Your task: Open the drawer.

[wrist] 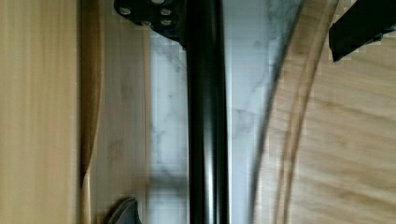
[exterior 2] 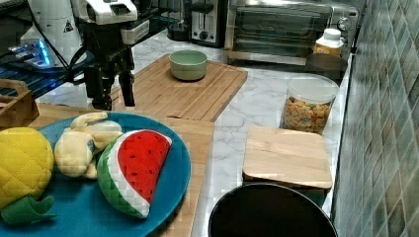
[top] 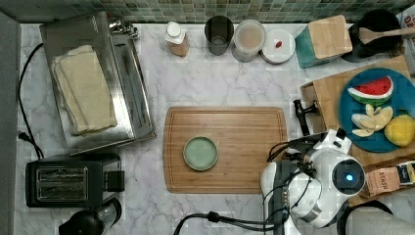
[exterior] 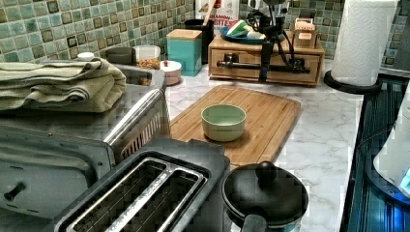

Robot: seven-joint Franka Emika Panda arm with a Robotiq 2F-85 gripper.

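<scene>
Where the left view begins, a toaster [exterior: 145, 193] and a black pot lid [exterior: 263, 193] sit closest; beyond them a wooden cutting board [exterior: 270, 121] lies flat on the marble bench [exterior: 324, 140], with a pale green bowl [exterior: 223, 122] standing on it; further back, against the tiled wall, stands the drawer [exterior: 300, 58], a light wooden box with a thin black handle [exterior: 241, 64] across its front; a teal box [exterior: 183, 50] with a wooden lid stands just beside it on the left view's left, and a blue plate [top: 406, 95] of toy fruit rests on top of it. The pincer [exterior: 264, 72] points down in front of the drawer at the handle; in the right view the pincer [exterior 2: 116, 101] has its fingers [exterior 2: 127, 86] spread apart, and the wrist view has the handle [wrist: 208, 126] running through the gap between them, with marble showing on either side of the bar, so nothing is clamped. Whether the drawer is pulled out at all I cannot tell.
</scene>
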